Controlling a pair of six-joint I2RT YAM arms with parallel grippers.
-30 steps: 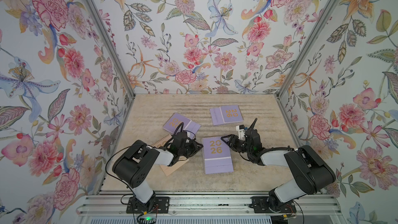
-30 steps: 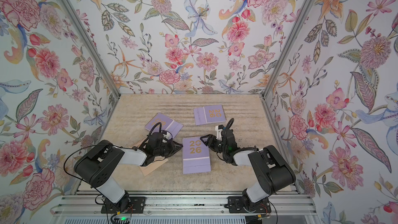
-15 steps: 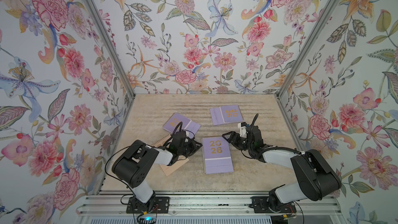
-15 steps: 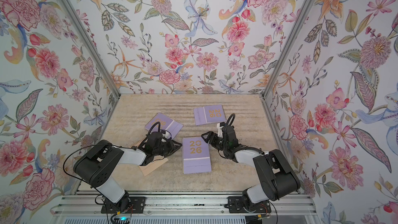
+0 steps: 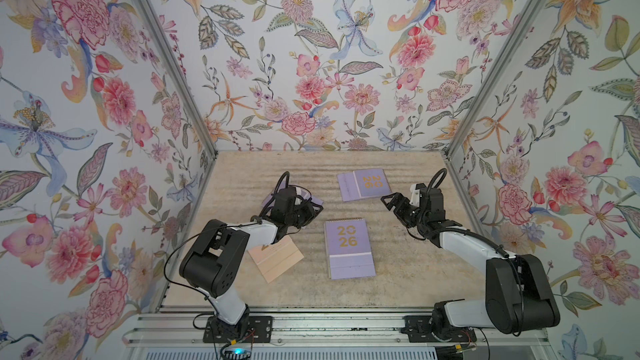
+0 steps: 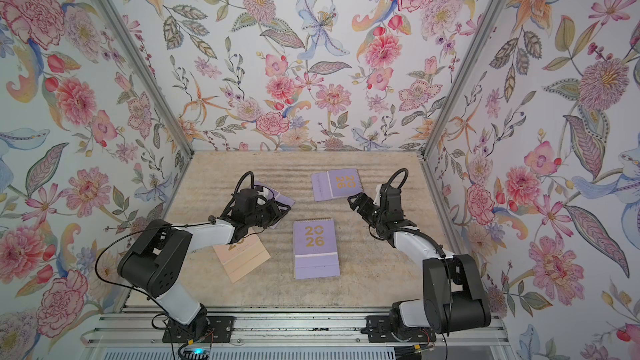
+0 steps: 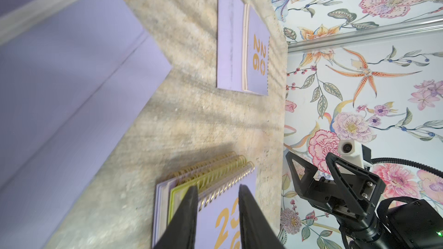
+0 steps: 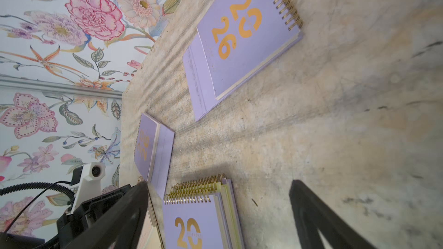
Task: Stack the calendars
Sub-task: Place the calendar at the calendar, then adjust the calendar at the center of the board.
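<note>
tabletop (image 5: 398, 282): carries four separate lots of calendars, not yet gathered into one pile.
stack (image 5: 349, 249): near the middle, lilac cover on top. The wrist views show a yellow-green calendar (image 7: 184, 186) and more lilac beneath it.
far calendar (image 5: 363, 185): lilac, lying flat at the far side, right of centre, well apart from the stack.
peach calendar (image 5: 277, 259): near left, flat, partly under the left arm.
left lilac calendar (image 6: 283, 199): far left, mostly hidden under the left pincer.
left pincer (image 7: 218, 188): tips a little apart with nothing seen between them, low over the left lilac calendar.
right pincer (image 8: 218, 183): spread wide and empty, hanging between the stack and the far calendar.
step in hand: probably fetching the next loose calendars, one for each arm.
next move: the right pincer likely has to reach to the far calendar and get a tip under one edge. The flat cover offers little to pinch.
</note>
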